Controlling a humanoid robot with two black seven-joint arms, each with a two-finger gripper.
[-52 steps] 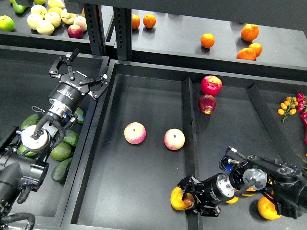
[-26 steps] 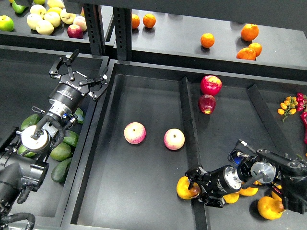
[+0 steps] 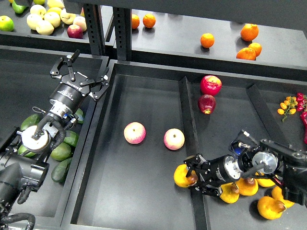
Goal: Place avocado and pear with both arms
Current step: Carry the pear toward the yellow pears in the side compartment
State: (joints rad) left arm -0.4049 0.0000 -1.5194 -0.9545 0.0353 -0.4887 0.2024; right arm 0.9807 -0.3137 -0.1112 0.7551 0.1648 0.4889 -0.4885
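Head view. Right gripper (image 3: pixel 191 178) low at five o'clock, fingers clamped around a golden-yellow pear (image 3: pixel 183 176) with its brown blotch facing the wrist; fruit sitting just over the divider (image 3: pixel 192 143), on the edge of the central tray (image 3: pixel 144 191). More pears (image 3: pixel 268 207) heaped behind the forearm at the lower right. Left gripper (image 3: pixel 79 74) raised at ten o'clock, fingers spread wide and empty, above the rim of the left bin. Avocados (image 3: pixel 61 152) piled in that bin at eight o'clock, partly hidden by the left arm, untouched. Two pink-yellow apples (image 3: pixel 135 132) side by side mid-tray; two red apples (image 3: pixel 211 85) at one o'clock in the next compartment.

Probably mid-carry of the pear. Best done by lifting clear of the divider before sliding right, keeping the squeeze steady on the round skin, and setting down well apart from the apples so nothing rolls. Left arm likely stays where it is next.

Against half a second ago: pear and right gripper shifted slightly left and up, forearm raised off the pear heap, more pears uncovered beneath it. Left arm unchanged.
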